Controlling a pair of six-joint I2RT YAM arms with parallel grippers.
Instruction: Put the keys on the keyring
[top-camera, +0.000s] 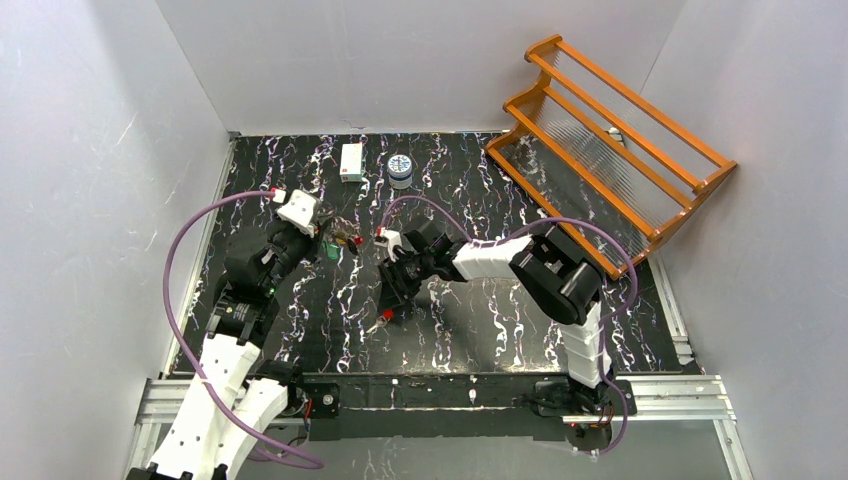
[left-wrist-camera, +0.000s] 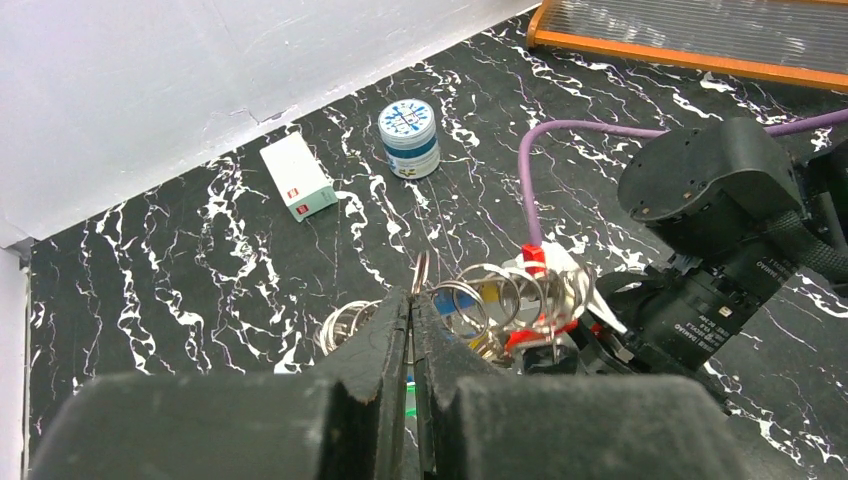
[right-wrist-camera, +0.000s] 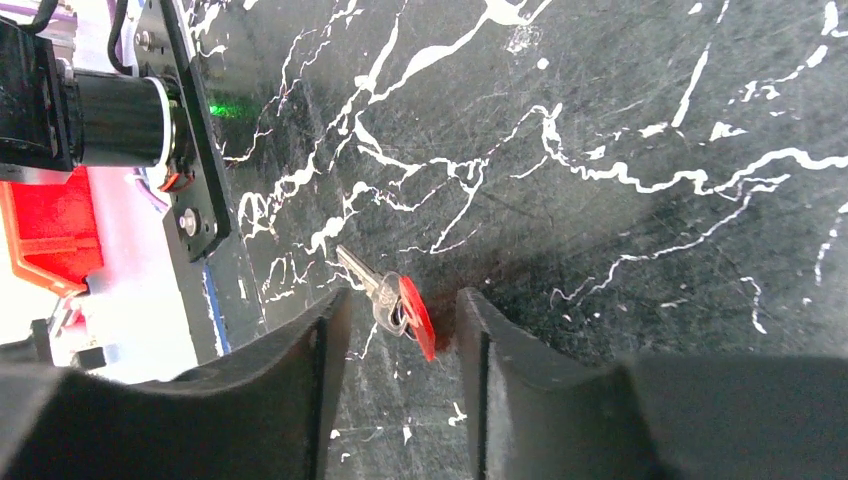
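My left gripper (top-camera: 326, 243) (left-wrist-camera: 411, 298) is shut on the thin silver keyring (left-wrist-camera: 421, 272), held edge-on above the table. A bunch of silver rings and keys (left-wrist-camera: 505, 300) with red, blue and yellow caps hangs beside it, seen in the top view as a small cluster (top-camera: 347, 241). My right gripper (top-camera: 392, 303) (right-wrist-camera: 400, 300) is open, pointing down at the table. A single silver key with a red cap (right-wrist-camera: 403, 305) (top-camera: 380, 321) lies on the table between its fingers (right-wrist-camera: 325, 330), touching neither.
A white box (top-camera: 351, 161) (left-wrist-camera: 298, 177) and a small blue-white jar (top-camera: 400, 170) (left-wrist-camera: 410, 138) stand at the back. An orange wooden rack (top-camera: 612, 140) (left-wrist-camera: 690, 45) fills the back right. The right arm's wrist (left-wrist-camera: 715, 200) is close beside the held keyring.
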